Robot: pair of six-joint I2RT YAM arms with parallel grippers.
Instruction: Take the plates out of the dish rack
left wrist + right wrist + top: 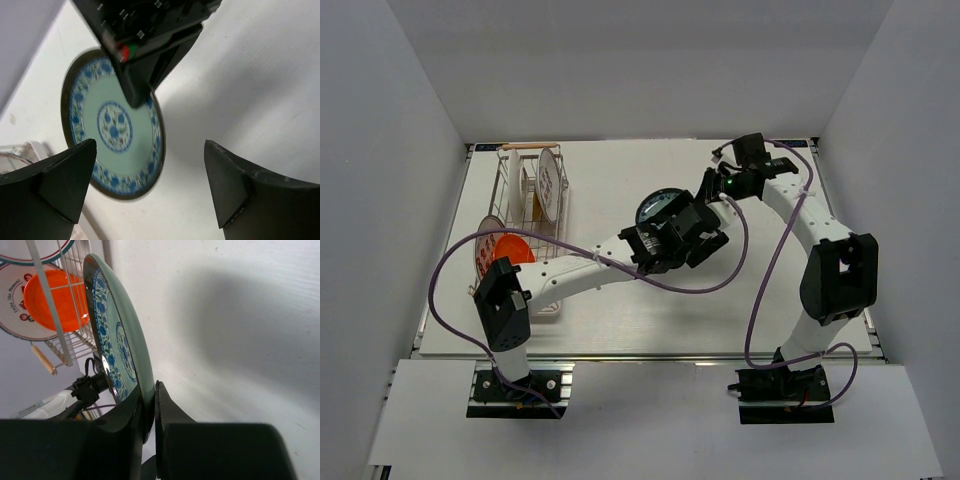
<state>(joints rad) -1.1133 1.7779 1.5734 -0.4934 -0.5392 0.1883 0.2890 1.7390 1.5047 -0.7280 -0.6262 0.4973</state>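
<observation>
The right gripper (pixel 152 390) is clenching the rim of the blue plate (pixel 660 207), which is held tilted in the air at the centre of the top view, well apart from the rack (pixel 505 190) at the upper left. The left gripper (pixel 150 147) is gaping wide, holding nothing, its fingers (pixel 65 175) sitting either side of the plate's lower half in the left wrist view.

The main danger is coming from that single narrow pinch. The jaws are biting only a thin strip of glazed rim, so the plate is likely hanging with most of its weight off to one side; a quick swing could be making it pivot or slide out and drop onto the table (pixel 620 320). Its edge is clear of the table.

A second risk is lying with the open left fingers. If that arm is pulling away on a slant rather than straight back, a fingertip could be clipping the rim and levering the plate loose.

The two wrists are also crowding each other at mid-frame, so a collision between them seems possible.

The orange plate (pixel 52 300) and a white plate (pixel 548 188) are sitting in the rack, not yet unloaded.
</observation>
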